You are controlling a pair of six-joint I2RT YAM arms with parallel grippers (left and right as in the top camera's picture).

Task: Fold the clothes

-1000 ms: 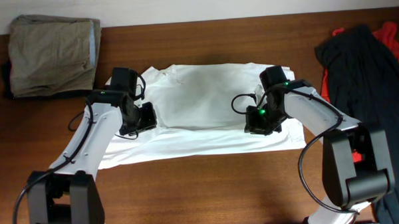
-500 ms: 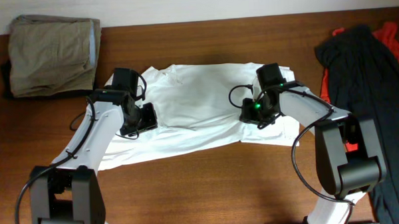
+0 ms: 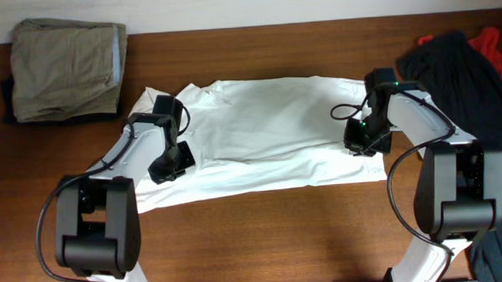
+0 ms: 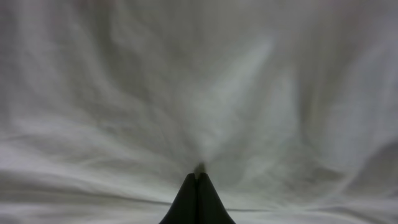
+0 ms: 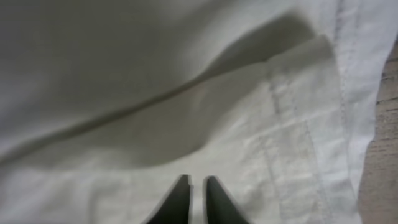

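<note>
On the table, overhead view: white shirt point(image 3: 268, 140) lies spread flat across the middle, long side left to right, lower edge nearest the arm bases.
Left gripper point(image 3: 170, 163): down on the shirt's left part, near the sleeve.
Right gripper point(image 3: 364, 141): down on the shirt's right part, close to the right edge.
Other clothes: black garment point(image 3: 458, 75) heaped at the right edge with an orange-red garment point(image 3: 490, 45) under it. Khaki garment point(image 3: 64, 68) is already folded at top left.
Containers: none in view. Everything sits on the table point(image 3: 263, 241).
Left wrist view: fingers pressed together at the cloth, and creases in the shirt fan out from the tip. Reads as a pinch on a tuft of shirt.
Right wrist view: fingertips nearly together with a slim gap, low over the shirt beside a stitched hem point(image 5: 292, 124). A fold ridge runs across above them. Can't tell whether a layer is caught between them.
Step, my read: early, spreading or tensioning the shirt flat. One long flap already folded over.
Next move needs: a confirmed grip on the right side, then both arms carrying one edge over together at equal height, so the thin cloth doesn't bunch or slip out.
Risk: limp cloth, a one-sided pull skews it.
</note>
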